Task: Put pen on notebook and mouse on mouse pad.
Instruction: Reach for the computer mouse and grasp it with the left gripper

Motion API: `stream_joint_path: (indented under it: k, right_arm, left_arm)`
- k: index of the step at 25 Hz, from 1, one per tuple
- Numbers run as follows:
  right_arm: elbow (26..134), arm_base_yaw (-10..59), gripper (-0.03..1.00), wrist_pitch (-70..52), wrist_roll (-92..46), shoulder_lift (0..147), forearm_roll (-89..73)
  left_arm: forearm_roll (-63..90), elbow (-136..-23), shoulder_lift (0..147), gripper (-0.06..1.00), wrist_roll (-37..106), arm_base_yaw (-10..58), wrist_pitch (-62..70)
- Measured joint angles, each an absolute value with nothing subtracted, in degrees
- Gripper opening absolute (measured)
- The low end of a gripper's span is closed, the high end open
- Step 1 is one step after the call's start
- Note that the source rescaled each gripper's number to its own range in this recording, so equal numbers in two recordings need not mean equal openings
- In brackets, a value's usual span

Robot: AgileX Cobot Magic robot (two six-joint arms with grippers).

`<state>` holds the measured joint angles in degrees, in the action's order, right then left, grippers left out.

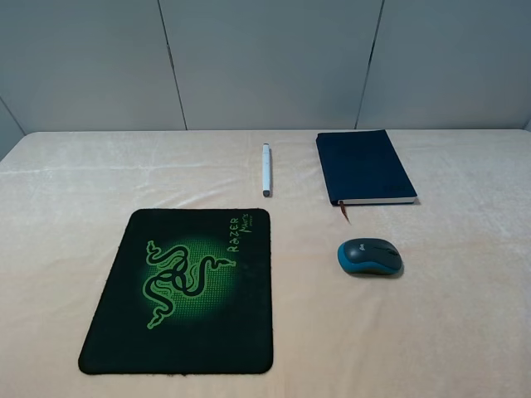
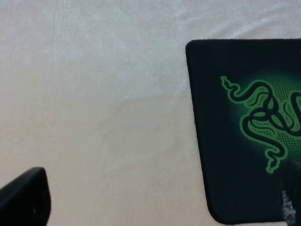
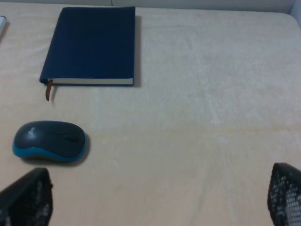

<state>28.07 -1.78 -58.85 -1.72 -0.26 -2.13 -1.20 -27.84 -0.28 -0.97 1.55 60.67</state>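
Observation:
The white pen (image 1: pixel 266 169) lies on the cloth at the back middle, left of the dark navy notebook (image 1: pixel 362 166), which lies shut with its brown ribbon sticking out. In front of the notebook rests the grey and teal mouse (image 1: pixel 370 256). The black mouse pad (image 1: pixel 187 290) with the green snake logo lies at the front left. Neither arm shows in the high view. My left gripper (image 2: pixel 157 202) is open above bare cloth beside the pad (image 2: pixel 244 132). My right gripper (image 3: pixel 156 197) is open and empty, with the mouse (image 3: pixel 49 141) near one fingertip and the notebook (image 3: pixel 91 44) beyond it.
A cream cloth (image 1: pixel 431 332) covers the whole table. Grey wall panels (image 1: pixel 265 58) stand right behind the table's back edge. A sliver of the pen (image 3: pixel 2 24) shows at the rim of the right wrist view.

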Motion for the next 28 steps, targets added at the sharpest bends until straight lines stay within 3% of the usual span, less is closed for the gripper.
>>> stream_joint_path:
  k: [18, 28]
  right_arm:
    - [28.07, -1.78, 1.00, -58.85, -1.72, -0.26, -2.13]
    - [28.07, -1.78, 1.00, -58.85, -1.72, -0.26, -2.18]
  left_arm:
    - [-4.37, -35.86, 0.64, 0.93, -0.79, 1.55, 61.00]
    - [-0.46, -44.31, 24.40, 0.93, 0.50, 1.55, 61.13]
